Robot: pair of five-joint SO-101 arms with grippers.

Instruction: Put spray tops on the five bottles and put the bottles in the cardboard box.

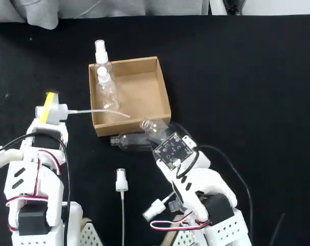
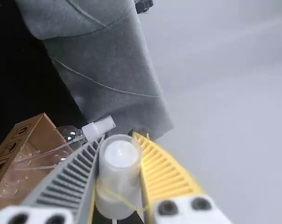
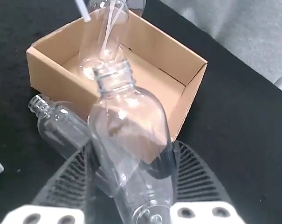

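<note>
Bench (image 1: 247,77), high view: the cardboard box (image 1: 144,92) sits toward the far edge, left of the middle. The nearer capped bottle (image 1: 106,88) stands inside it by the left wall. The farther capped bottle (image 1: 100,57) is at the box's far-left corner, inside or just outside I cannot tell. The left tool (image 1: 51,110) is clenched on a spray top (image 1: 56,111). Its dip tube (image 1: 101,111) lies level, with its long axis running rightward from the left edge and its tip over the box. The right tool (image 1: 156,132) grasps an open bottle (image 1: 153,127) just beside the box's near-right corner. A lying bottle (image 1: 130,141) rests close by, neck toward the left edge. A loose spray top (image 1: 121,180) lies toward the near edge, tube pointing at that edge. A second loose spray top (image 1: 156,207) lies beside the right arm.

Left wrist view: both jaws pinch the spray top's sides, with the box beyond.

Right wrist view: the jaws are closed round the open bottle's body. Its long axis runs along the tool and its bare neck points at the box, above the lying bottle.

Tube and neck are not in line, as I judge it. The thin tube could miss the mouth or buckle on the rim. Pressing could twist the smooth bottle in its grip, and a low swing could set the lying bottle rolling.
</note>
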